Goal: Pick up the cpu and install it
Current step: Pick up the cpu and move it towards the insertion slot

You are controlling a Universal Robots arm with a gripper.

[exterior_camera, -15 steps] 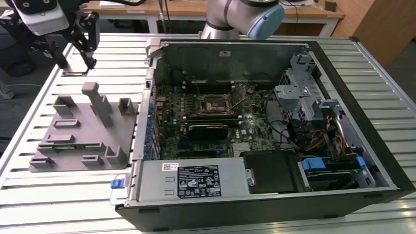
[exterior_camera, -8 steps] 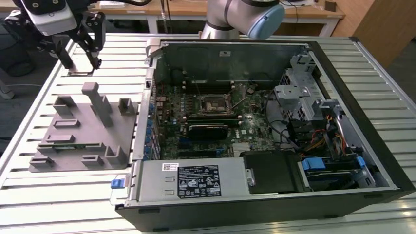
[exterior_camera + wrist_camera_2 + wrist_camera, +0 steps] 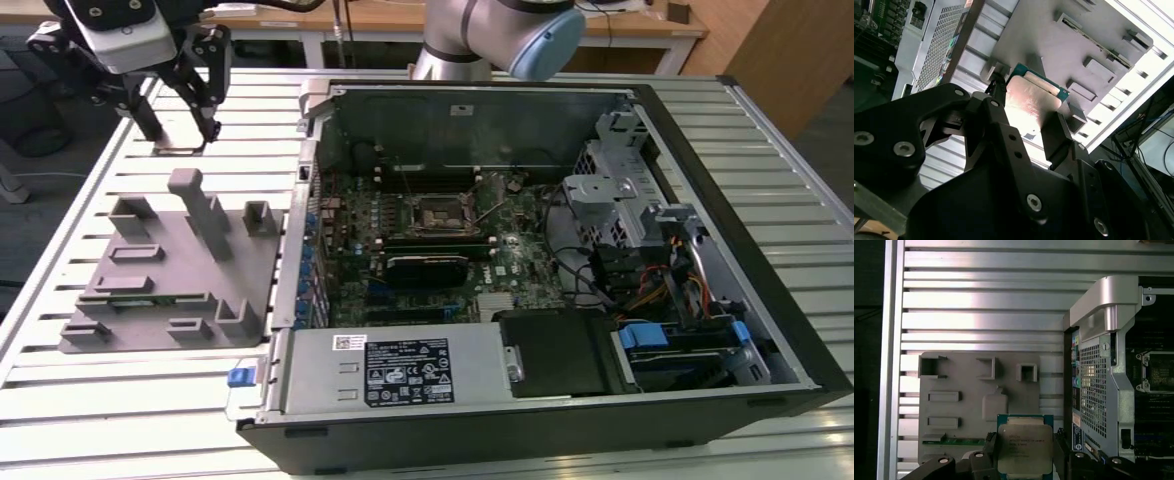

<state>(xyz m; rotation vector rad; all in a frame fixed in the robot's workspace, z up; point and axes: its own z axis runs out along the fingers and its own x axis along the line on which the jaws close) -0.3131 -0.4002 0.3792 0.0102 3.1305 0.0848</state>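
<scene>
The exterior view looks down from high over the slatted aluminium table [image 3: 120, 400] and black computer case [image 3: 467, 135]. The first wrist view faces straight down on the grey parts tray [image 3: 959, 382]; the second wrist view looks slantwise, close past the black gripper [image 3: 1026, 107]. Both wrist views catch the silvery square cpu [image 3: 1024, 447]; all share the tray
</scene>
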